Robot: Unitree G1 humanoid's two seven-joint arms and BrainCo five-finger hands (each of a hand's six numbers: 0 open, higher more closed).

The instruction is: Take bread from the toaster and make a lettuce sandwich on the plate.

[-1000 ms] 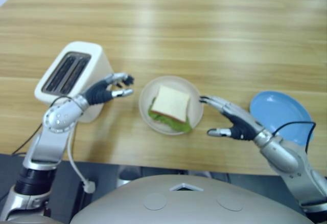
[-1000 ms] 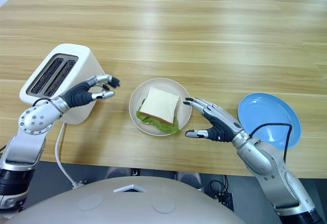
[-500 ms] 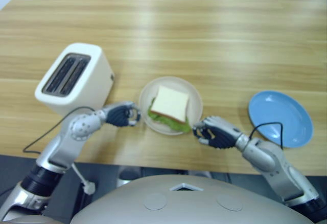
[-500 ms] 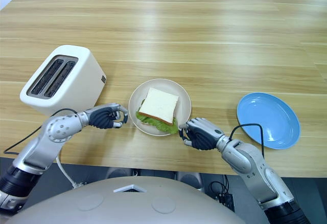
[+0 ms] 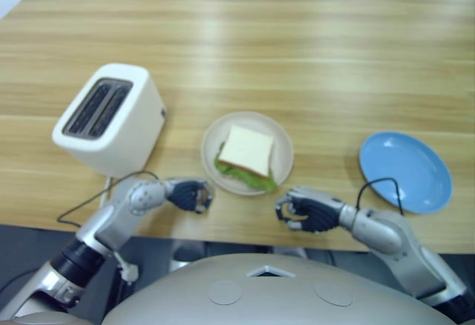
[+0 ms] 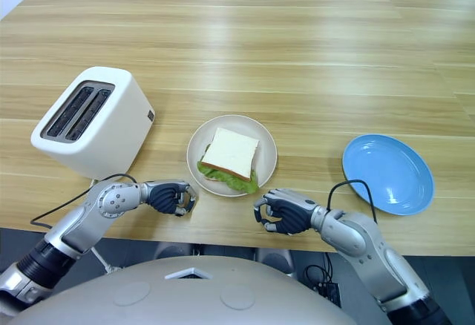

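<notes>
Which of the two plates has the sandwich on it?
The cream plate next to the toaster: it carries bread over lettuce. The other, on the robot's right, is a blue plate.

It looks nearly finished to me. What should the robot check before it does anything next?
1. Bread lies over lettuce on the plate: ok.
2. Toaster: no bread sticks out of its slots: ok.
3. Left hand holds nothing, fingers curled: ok.
4. Right hand holds nothing, fingers curled: ok.
5. Both hands are apart from the plate, near the table's front edge: ok.
</notes>
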